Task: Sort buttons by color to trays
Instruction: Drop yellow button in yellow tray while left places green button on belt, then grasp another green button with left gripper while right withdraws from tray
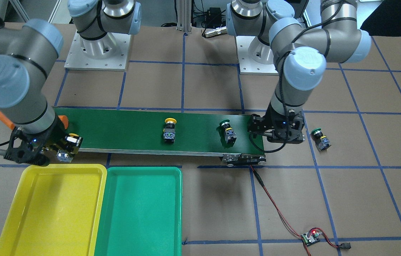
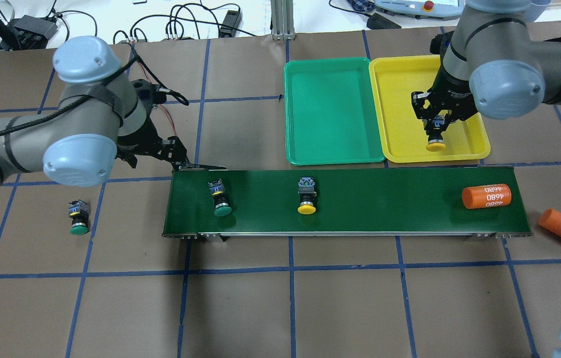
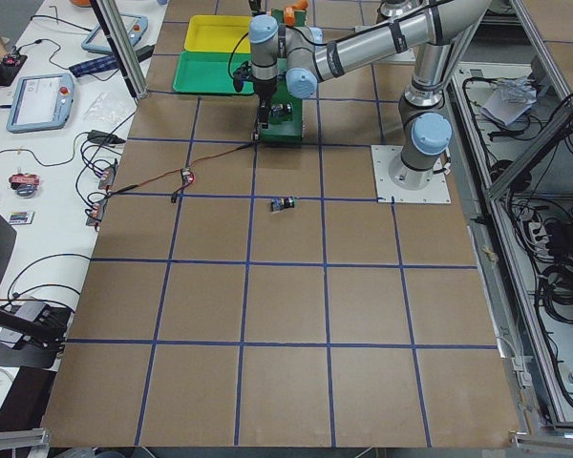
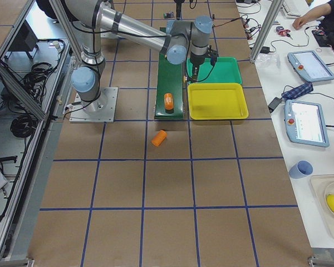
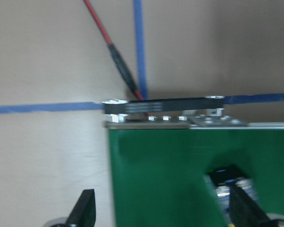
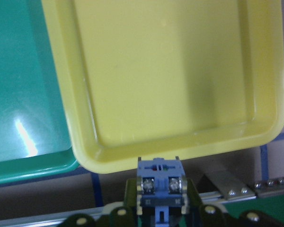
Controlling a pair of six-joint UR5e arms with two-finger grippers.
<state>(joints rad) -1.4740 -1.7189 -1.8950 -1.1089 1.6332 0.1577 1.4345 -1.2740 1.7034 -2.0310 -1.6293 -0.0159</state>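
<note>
Right end effector pinches a yellow button over the yellow tray, near the rim by the belt. From overhead you see its yellow cap, on the belt side. The wrist camera shows only its screw end. Its long way runs from tray to belt.

Left end effector has its fingers spread wide, which its wrist camera shows plainly. It hangs at the belt's end. A green button lies on the belt just beside it, cap toward the robot. Another green button lies on the worktop on its other side.
</note>
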